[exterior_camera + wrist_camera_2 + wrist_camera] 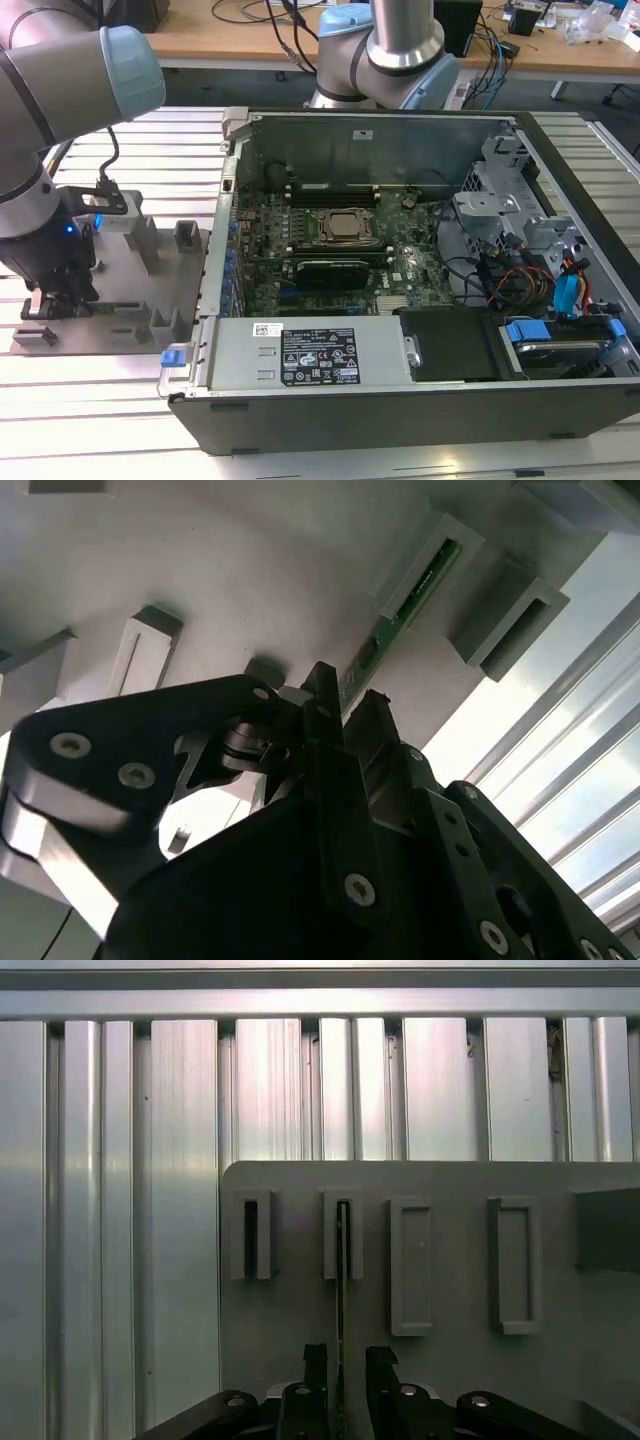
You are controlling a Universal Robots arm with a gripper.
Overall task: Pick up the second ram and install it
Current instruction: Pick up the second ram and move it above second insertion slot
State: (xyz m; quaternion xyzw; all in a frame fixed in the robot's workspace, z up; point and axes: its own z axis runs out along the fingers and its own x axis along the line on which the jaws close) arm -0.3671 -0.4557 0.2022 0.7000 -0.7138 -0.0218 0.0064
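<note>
Notably, your gripper [343,1365] sat low over the grey holder plate [455,1260], jaws narrow, straddling the second ram [343,1310] without touching it. The stick stood on edge in the plate's slotted block [330,1230]. Judged light, stiff, fragile: pinch gently across its thickness, mid-length.

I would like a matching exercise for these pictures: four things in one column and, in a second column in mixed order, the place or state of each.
1. thin green ram stick
2. black gripper
3. silver square CPU socket
4. small blue plastic latch

A. middle of the large green motherboard
B. upright in a slot of the grey holder plate
C. outer corner of the dark computer case
D. fingers open, one on each side of the stick

Pairs: 1-B, 2-D, 3-A, 4-C
</note>
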